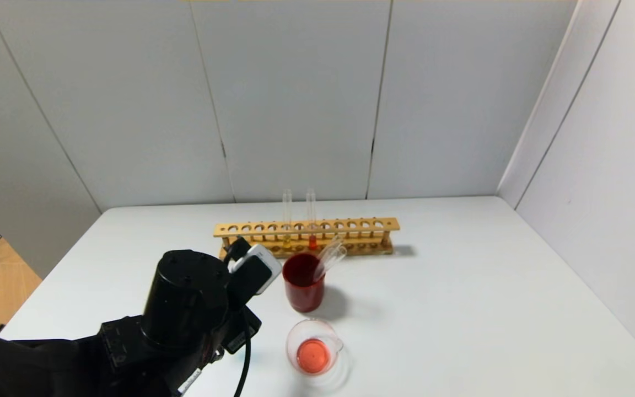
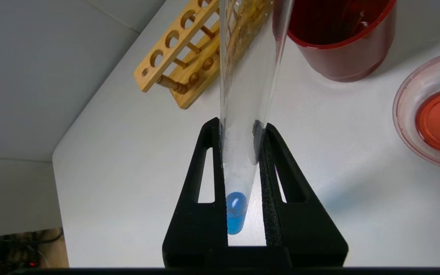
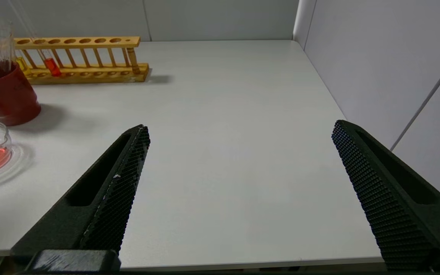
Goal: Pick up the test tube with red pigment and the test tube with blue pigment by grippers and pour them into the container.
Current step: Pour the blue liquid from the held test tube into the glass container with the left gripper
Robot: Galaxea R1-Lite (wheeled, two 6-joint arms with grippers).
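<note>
Table right side wide open, free pass. Centre crowded: dark red cup w/ leaning tubes sits just behind beaker, wooden rack behind cup blocks far side.

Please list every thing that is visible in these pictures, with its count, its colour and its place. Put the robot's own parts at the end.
Table: one, white, under everything.
Rack: one, light wood, far middle of the table.
Yellow-liquid tube: one, clear, upright in the rack.
Test tube with red pigment: one, clear, upright in the rack beside it.
Cup: one, dark red, in front of the rack, clear tubes leaning inside.
Container: one, clear, red liquid inside, nearest the robot.
Test tube with blue pigment: one, clear, between the left hand's fingers.
Left hand: black, shut on that tube.
Right hand: black, open, above bare table.
</note>
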